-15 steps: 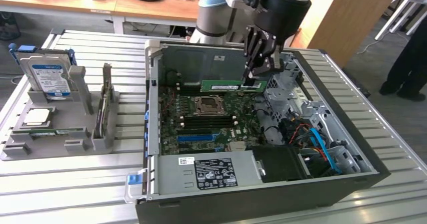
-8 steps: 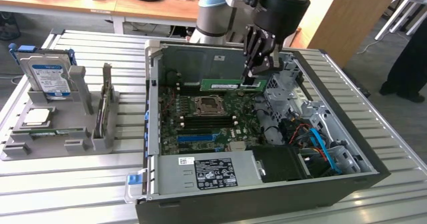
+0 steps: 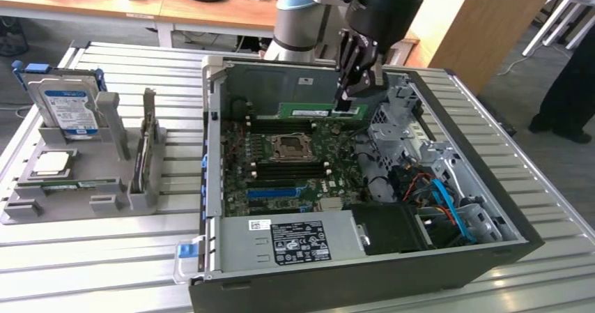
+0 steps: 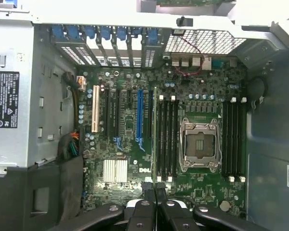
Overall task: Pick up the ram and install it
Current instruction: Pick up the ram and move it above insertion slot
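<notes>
Exterior view: we hold the ram (image 3: pixel 308 110) pinched in the gripper (image 3: pixel 345 104) over the motherboard (image 3: pixel 279 177); pickup done, not yet seated.

Computer case (image 3: pixel 372 285): one. Motherboard (image 3: pixel 249 187): one. Processor socket (image 3: pixel 290 147): one. Power supply (image 3: pixel 292 242): one. Ram sticks (image 3: pixel 307 110): two. Hard drive (image 3: pixel 65 111): one. Expansion card (image 3: pixel 146 146): one.

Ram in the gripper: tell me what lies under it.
The gripper holds the ram over the motherboard, above the black memory slots beside the CPU socket. The stick's own edge covers the strip directly beneath, so the exact slot cannot be told.
</notes>
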Motion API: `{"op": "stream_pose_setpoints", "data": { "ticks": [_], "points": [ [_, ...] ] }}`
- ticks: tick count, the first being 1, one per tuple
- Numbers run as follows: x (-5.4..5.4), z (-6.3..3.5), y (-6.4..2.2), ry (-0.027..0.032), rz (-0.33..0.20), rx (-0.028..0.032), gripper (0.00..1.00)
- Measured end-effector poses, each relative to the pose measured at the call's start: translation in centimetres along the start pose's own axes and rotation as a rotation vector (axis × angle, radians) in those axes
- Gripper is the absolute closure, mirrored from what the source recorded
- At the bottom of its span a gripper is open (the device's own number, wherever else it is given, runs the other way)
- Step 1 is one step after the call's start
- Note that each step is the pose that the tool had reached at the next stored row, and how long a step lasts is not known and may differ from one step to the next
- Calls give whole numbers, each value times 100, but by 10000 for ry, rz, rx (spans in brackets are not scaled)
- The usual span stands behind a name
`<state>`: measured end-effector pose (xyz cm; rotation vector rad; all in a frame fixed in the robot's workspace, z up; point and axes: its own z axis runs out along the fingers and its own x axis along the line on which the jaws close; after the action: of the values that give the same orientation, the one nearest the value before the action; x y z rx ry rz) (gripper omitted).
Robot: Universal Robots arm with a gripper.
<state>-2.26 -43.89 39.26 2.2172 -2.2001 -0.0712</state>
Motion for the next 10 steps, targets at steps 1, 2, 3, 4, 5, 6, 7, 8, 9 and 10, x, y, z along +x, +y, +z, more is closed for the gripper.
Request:
{"op": "stream_pose_setpoints", "data": {
  "ticks": [1,2,3,4,5,6,7,8,9,10],
  "points": [
    [-20,2,0,0,3,1,88],
    [-38,4,0,0,6,0,88],
    [-54,6,-1,0,7,0,88],
    [-69,8,-1,-1,9,1,88],
    [-84,9,-1,-1,11,1,88],
    [-96,10,-1,-1,12,1,88],
    [-105,11,-1,-1,13,0,88],
    [-108,11,-2,0,12,0,88],
    [-108,11,-2,-1,11,0,88],
    [-108,11,-2,-1,11,1,88]
  ]
}}
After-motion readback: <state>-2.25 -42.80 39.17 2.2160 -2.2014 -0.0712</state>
